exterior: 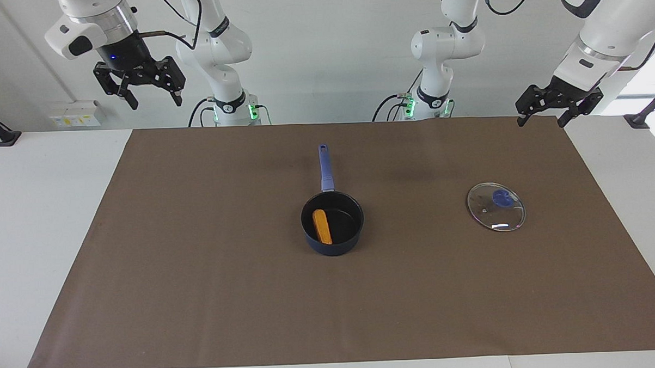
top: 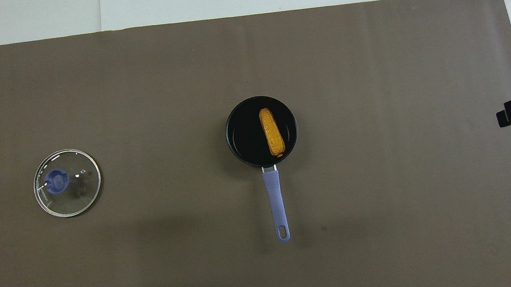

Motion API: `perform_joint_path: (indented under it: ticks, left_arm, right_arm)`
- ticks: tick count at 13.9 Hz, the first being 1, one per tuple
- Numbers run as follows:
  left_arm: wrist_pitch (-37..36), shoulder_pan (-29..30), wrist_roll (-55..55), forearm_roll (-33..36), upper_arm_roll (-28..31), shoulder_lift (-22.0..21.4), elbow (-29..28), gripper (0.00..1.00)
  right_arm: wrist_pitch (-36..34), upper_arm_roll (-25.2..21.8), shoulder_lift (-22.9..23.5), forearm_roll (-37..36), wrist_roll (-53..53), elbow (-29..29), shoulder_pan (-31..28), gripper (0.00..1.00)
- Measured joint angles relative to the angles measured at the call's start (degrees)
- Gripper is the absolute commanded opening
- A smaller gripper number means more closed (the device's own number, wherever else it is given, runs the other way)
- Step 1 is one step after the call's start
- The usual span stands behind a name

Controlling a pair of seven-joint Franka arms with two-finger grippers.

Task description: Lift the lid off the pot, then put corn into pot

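**Corn in the pot, lid set aside, both my hands up and empty**

The corn [exterior: 322, 226] lies inside the pot [exterior: 332, 223], flat on the black bottom and close against the wall toward my right arm's end, its length running along the line of the pot's handle. It sits wholly below the rim, so I judge nothing is left to nudge. The pot stands in the middle of the brown mat [exterior: 200, 297], its long blue handle [exterior: 325, 167] pointing straight back at me.

The lid [exterior: 495, 206] rests flat on the mat, knob up, well apart from the pot toward my left arm's end. I read that as deliberate: far enough off that it cannot catch the rim or crowd a hand coming down to the pot.

By my judgement both steps of the task are done.

My left gripper [exterior: 540, 119] hangs in the air over the mat's edge at my left arm's end, fingers spread and holding nothing. My right gripper [exterior: 153, 97] is raised high at the other end, also spread and empty; that arm waits.

Room is generous: bare mat lies all round the pot and the lid, and neither stands near the mat's border.
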Motion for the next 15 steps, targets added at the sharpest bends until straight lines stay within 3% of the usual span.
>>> perform_joint_path:
  ticks: [15]
  left_arm:
    - [-3.64,-0.04,0.06,-0.01,-0.17,-0.01,5.10,1.00]
  right_arm:
    - [1.88,0.09,-1.45,-1.99,-0.72,-2.71,0.02,1.00]
